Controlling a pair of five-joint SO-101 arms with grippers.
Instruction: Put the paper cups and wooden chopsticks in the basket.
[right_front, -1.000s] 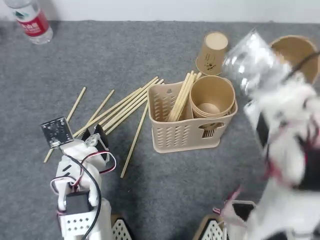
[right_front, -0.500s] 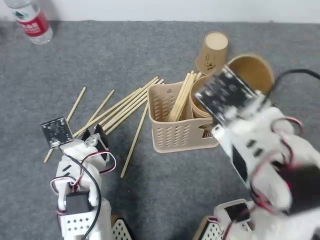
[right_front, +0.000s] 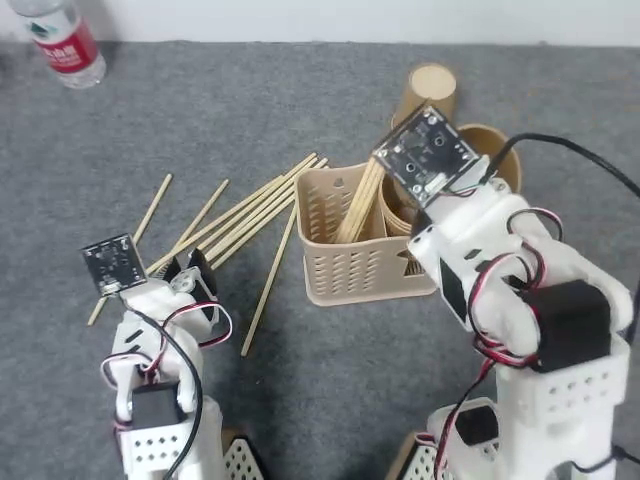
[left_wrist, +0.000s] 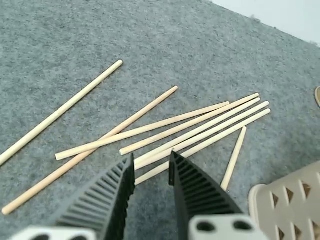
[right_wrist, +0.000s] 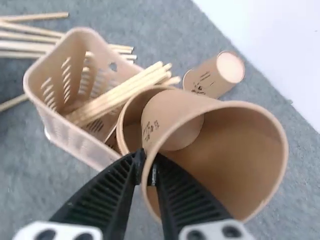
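Held paper cup (right_wrist: 220, 155): the right claw (right_wrist: 145, 161) is clamped on its rim, one jaw inside the wall and one outside. The cup hangs tilted at the basket's (right_wrist: 52, 97) right end, its closed base pointing down toward the nested cups (right_wrist: 131, 125) already seated in that compartment and its mouth facing back toward the wrist. In the high view it (right_front: 502, 158) sits just past the basket wall (right_front: 360, 272), partly over the cup side. Judgement: the long axis already runs roughly into the stack, so the coming move turns on sliding the base down that line into the nested mouth. Chopsticks in the basket (right_wrist: 117, 89) lean in the neighbouring compartment, touching the nested rim. One more paper cup (right_wrist: 215, 75) stands upside down on the tabletop (right_front: 300, 100), just beyond the basket and nearer the right arm. Loose chopsticks (left_wrist: 200, 132) lie fanned on the tabletop directly ahead of the left claw (left_wrist: 150, 161), whose jaws stand slightly apart and empty; their long axes slant toward the basket. A water bottle (right_front: 65, 42) lies at the far corner.
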